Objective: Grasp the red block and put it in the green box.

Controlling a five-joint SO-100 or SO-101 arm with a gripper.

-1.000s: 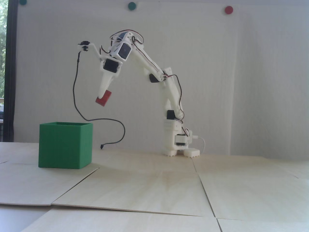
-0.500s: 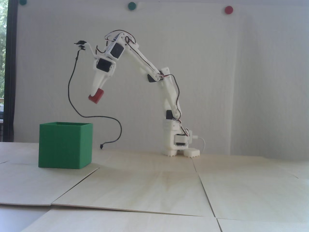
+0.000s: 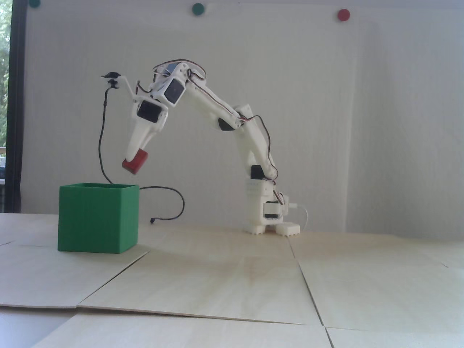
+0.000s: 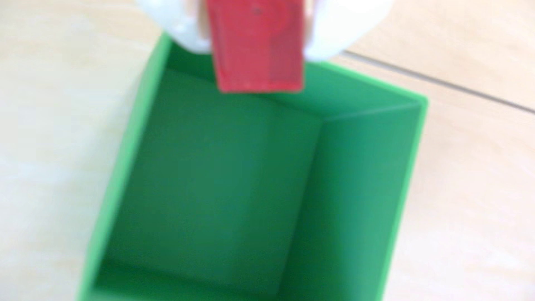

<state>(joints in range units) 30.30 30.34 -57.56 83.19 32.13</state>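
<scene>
My white gripper is shut on the red block, which hangs tilted in the air just above the right rim of the green box in the fixed view. In the wrist view the red block sticks out from between the two white fingers at the top edge, with the gripper over one wall of the green box. The box stands open at the top and its inside shows nothing in it.
The arm's base stands on pale wooden boards to the right of the box. A black cable hangs from the wrist camera and loops down behind the box. Round green and red dots sit high on the wall.
The arm has swung left and down with the red block in its grip, from a little right of and above the box to just over its right rim.
</scene>
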